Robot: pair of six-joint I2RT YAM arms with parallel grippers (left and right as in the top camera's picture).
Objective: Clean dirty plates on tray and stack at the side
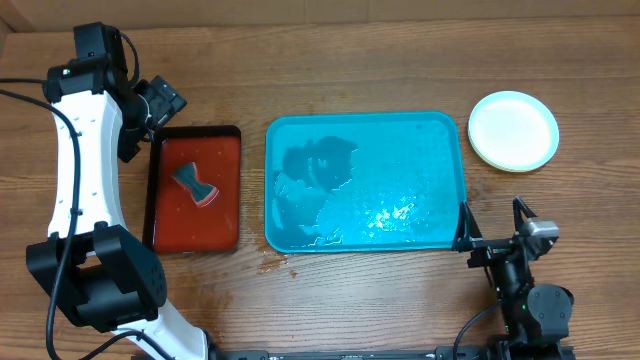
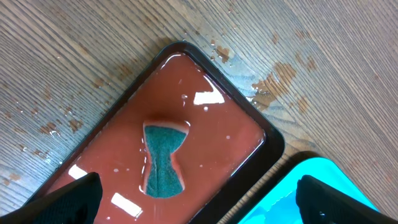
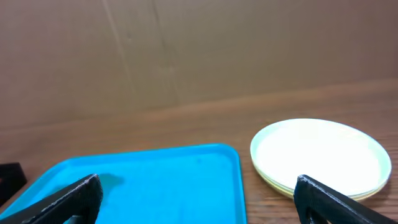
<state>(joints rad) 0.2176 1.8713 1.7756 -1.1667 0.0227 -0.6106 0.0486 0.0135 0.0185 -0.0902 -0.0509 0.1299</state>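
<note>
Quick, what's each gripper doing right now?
Left gripper: open, empty, near the red tray.
Right gripper: open, empty, by the blue tray.

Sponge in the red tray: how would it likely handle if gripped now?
The sponge sits in pooled liquid in the red tray, so it is probably soaked, heavier than when dry, and drippy. Its pinched waist suggests soft foam that would likely squash under a grip.
</note>
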